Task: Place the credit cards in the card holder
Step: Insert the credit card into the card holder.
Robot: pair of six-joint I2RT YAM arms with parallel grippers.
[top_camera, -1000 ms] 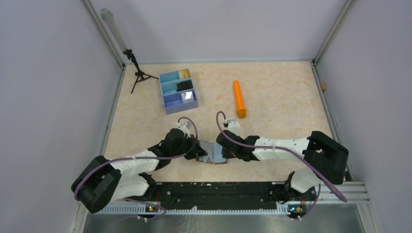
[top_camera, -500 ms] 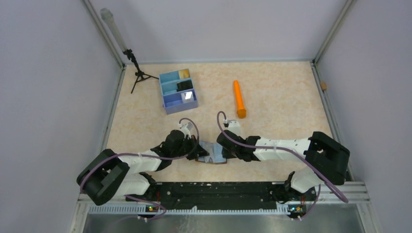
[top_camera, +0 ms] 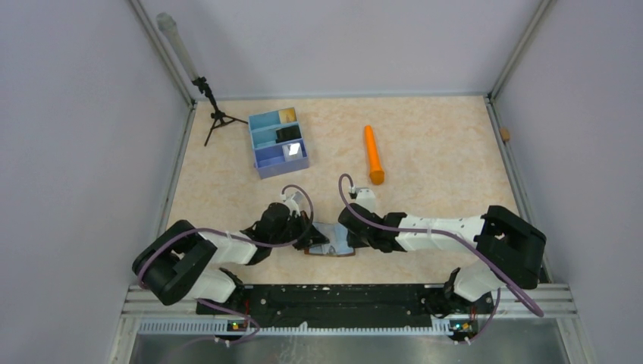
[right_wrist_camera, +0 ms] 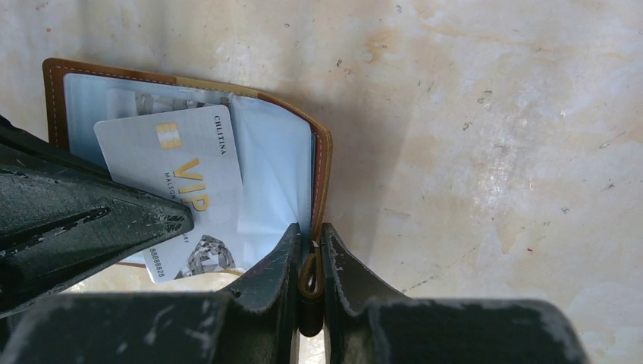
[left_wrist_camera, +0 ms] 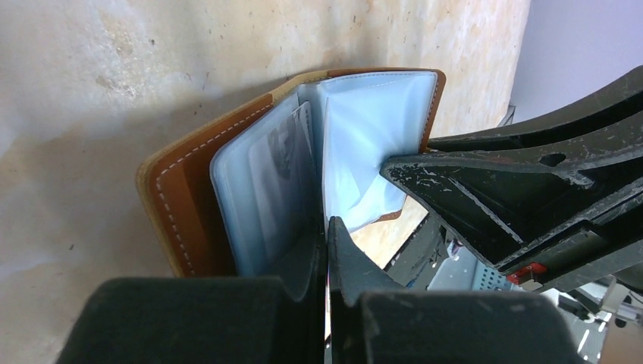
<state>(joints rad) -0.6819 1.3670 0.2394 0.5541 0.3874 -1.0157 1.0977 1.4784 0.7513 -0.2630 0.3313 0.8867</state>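
Card holder (top_camera: 331,240) lay open at the near middle of the table (top_camera: 425,129), between my grippers. My left gripper (left_wrist_camera: 326,235) was clamped shut on a pale VIP card (left_wrist_camera: 265,182); my right gripper (right_wrist_camera: 309,265) pinched the right cover's edge, jaws almost together. The card (right_wrist_camera: 186,189) was held slanted over the sleeves, and I could not tell whether it sat in a pocket. Tugging the covers apart could, I judged, tear a thin sleeve or spill the card onto the table.
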